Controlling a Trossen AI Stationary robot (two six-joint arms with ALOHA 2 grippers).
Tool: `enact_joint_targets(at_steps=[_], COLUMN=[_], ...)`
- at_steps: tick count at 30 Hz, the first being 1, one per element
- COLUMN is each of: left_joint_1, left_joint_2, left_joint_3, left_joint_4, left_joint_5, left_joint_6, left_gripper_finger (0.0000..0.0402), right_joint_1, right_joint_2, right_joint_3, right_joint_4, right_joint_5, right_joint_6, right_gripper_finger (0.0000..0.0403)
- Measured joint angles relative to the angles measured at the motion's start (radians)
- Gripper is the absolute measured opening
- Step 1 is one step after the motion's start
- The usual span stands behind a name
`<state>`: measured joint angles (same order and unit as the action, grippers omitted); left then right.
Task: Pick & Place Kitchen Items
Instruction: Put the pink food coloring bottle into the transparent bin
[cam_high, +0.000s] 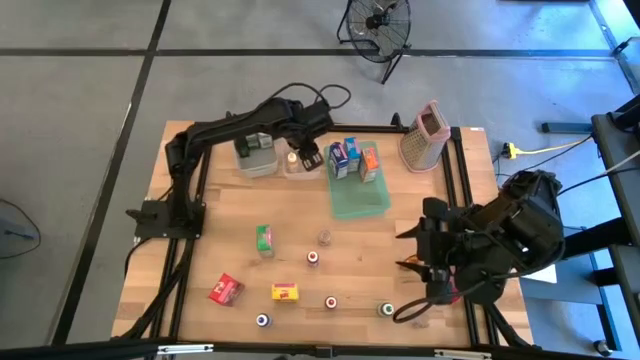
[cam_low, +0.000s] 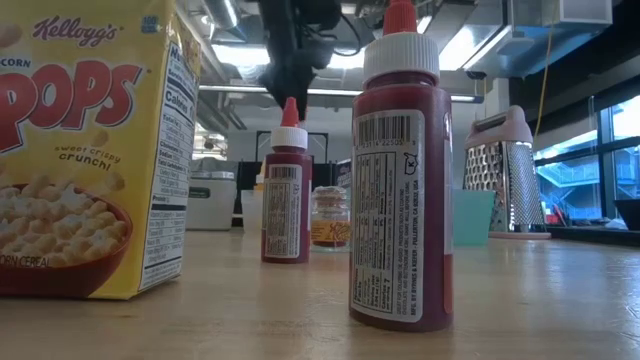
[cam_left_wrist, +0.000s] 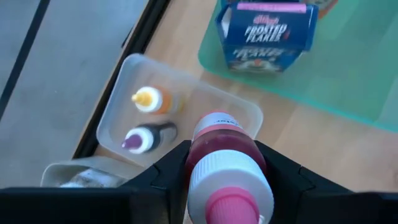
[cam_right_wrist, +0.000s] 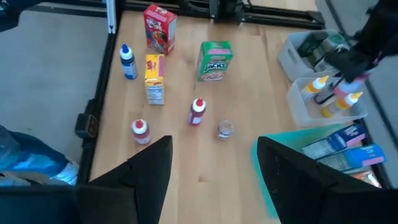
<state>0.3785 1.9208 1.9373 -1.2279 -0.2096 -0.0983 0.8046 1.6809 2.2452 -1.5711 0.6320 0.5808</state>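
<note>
My left gripper (cam_high: 308, 157) hangs over the clear bins at the table's far edge, shut on a small bottle (cam_left_wrist: 221, 149) of red liquid with a white collar and pink cap. Below it a clear bin (cam_left_wrist: 239, 112) holds a yellow-capped bottle (cam_left_wrist: 151, 99) and a purple-capped one (cam_left_wrist: 144, 138), both standing upright. My right gripper (cam_right_wrist: 214, 155) stands open and holds nothing, high over the table's right side. On the near half of the table stand a green carton (cam_high: 264, 240), a red carton (cam_high: 226, 290), a yellow carton (cam_high: 285, 292) and several small bottles. My left gripper pinches the bottle's body just below its white collar (cam_left_wrist: 211, 163) between its two fingers (cam_left_wrist: 166, 177), one on each side. The fingers slant steeply down from above. The bottle is lifted clear over the bin, cap toward the wrist and base pointing down.
A flat green tray (cam_high: 362, 200) at the far middle holds a blue Frosted Flakes carton (cam_left_wrist: 266, 34) and other cartons. A tall box grater (cam_high: 424, 135) stands to its right. A second clear bin (cam_high: 255, 158) sits left of the first. A small jar (cam_high: 324, 237) stands mid-table.
</note>
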Motion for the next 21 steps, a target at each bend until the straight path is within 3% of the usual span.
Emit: enact_joint_targets(at_steps=[8,21], left_joint_1=[0.009,0.057], left_joint_2=[0.014,0.015], left_joint_3=[-0.062,-0.148], left_joint_4=[0.065,0.125], left_joint_5=[0.048,0.066], left_joint_6=[0.109,0.115], left_gripper_finger=[0.0143,0.0143], right_joint_1=[-0.026,-0.080], right_joint_2=[0.000,-0.018], right_joint_3=[0.000,0.000], right_joint_4=[0.000,0.000], right_joint_5=[0.015,-0.002], right_joint_6=[-0.086,-0.151], right_gripper_finger=[0.0238,0.0238])
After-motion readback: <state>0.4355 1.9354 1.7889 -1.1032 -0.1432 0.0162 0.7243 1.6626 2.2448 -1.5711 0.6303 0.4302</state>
